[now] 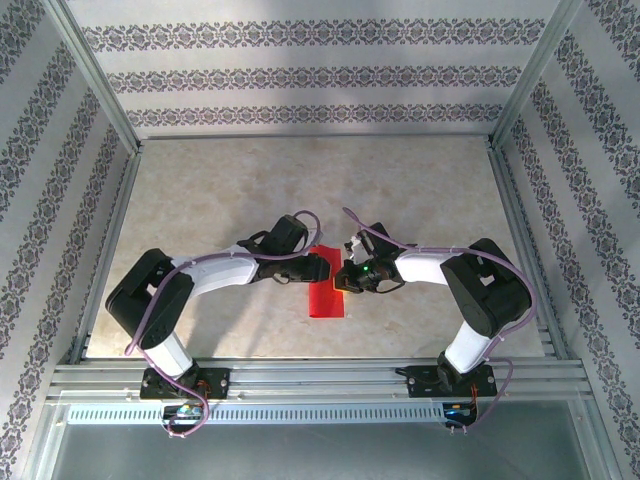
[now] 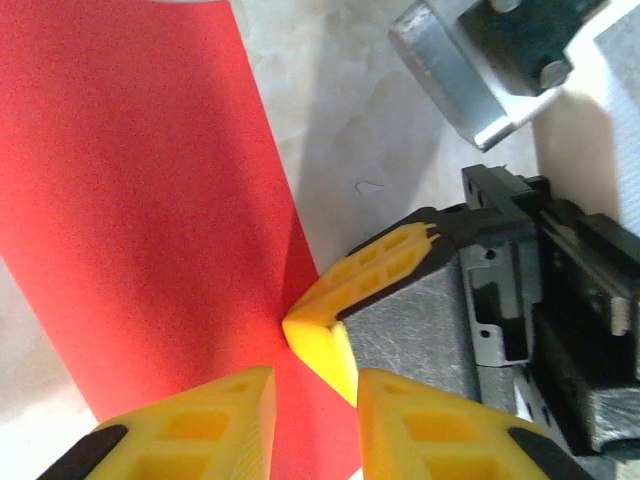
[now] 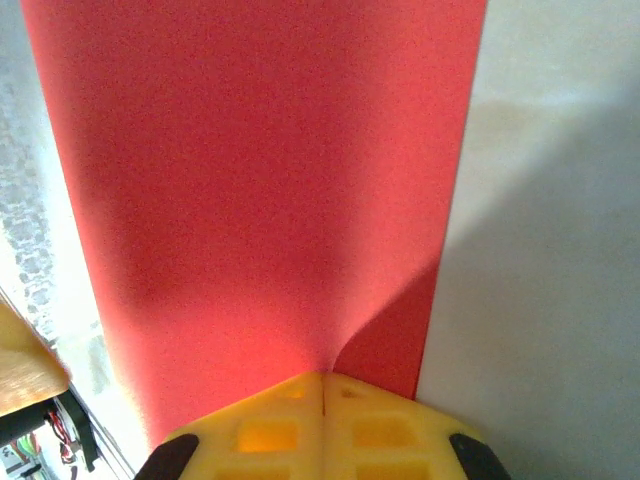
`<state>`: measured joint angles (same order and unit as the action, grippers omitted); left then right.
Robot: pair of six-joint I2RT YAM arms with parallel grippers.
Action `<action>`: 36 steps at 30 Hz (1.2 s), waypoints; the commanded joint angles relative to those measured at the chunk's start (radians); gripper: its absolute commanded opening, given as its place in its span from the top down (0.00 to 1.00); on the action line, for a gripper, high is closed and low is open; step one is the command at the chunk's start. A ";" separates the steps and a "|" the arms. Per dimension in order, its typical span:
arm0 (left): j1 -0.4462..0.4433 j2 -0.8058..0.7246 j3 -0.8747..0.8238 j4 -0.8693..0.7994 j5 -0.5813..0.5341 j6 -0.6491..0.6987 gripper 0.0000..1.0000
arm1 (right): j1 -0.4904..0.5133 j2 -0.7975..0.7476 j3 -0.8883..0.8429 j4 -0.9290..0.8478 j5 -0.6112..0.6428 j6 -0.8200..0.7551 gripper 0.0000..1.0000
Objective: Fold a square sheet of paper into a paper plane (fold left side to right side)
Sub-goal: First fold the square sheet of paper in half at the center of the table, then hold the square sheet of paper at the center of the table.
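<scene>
Logged the square sheet of paper (image 1: 327, 300) as a narrow red strip, not a full square, lying lengthwise near-to-far on the marbled surface (image 1: 300, 190). Placed it front-centre, between the two arms. Found both grippers meeting over its far half: left gripper (image 1: 318, 268) reaching in from the left, right gripper (image 1: 343, 277) from the right, tips almost touching.

Left wrist view: saw the red sheet (image 2: 140, 200) running diagonally, flat on the pale surface (image 2: 340, 120). Caught the left gripper (image 2: 315, 380) with jaws parted, one yellow finger (image 2: 200, 425) over the paper and the other just off its edge. Saw nothing squeezed between them, so marked it released. Spotted the right gripper's yellow fingers (image 2: 370, 270) poking into that gap, tip down on the sheet's edge.

Right wrist view: saw the right gripper (image 3: 322, 385) with jaws clenched, pads flush together with no gap, pressing down on the sheet near its edge. Noted the paper (image 3: 260, 180) flat under the fingertips at that spot and smooth elsewhere. Saw bare surface (image 3: 550, 250) right beside the sheet's long edge.

Could not tell crease details from above, with the far end of the strip partly hidden under the grippers.
</scene>
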<state>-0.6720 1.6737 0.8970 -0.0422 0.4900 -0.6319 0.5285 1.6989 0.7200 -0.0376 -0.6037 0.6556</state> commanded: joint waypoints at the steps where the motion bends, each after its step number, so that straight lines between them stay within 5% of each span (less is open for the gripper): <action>1: 0.012 0.028 -0.031 0.051 -0.004 0.005 0.72 | 0.009 0.047 -0.017 -0.096 0.113 -0.019 1.00; 19: 0.067 0.064 -0.192 0.209 -0.013 0.000 0.78 | -0.009 0.075 -0.030 -0.130 0.123 -0.058 1.00; 36: 0.140 -0.075 -0.255 0.153 -0.012 0.068 0.82 | -0.010 0.070 -0.033 -0.128 0.122 -0.060 1.00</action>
<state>-0.5449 1.6447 0.6476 0.1764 0.5098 -0.6106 0.5255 1.7084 0.7265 -0.0483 -0.6132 0.6209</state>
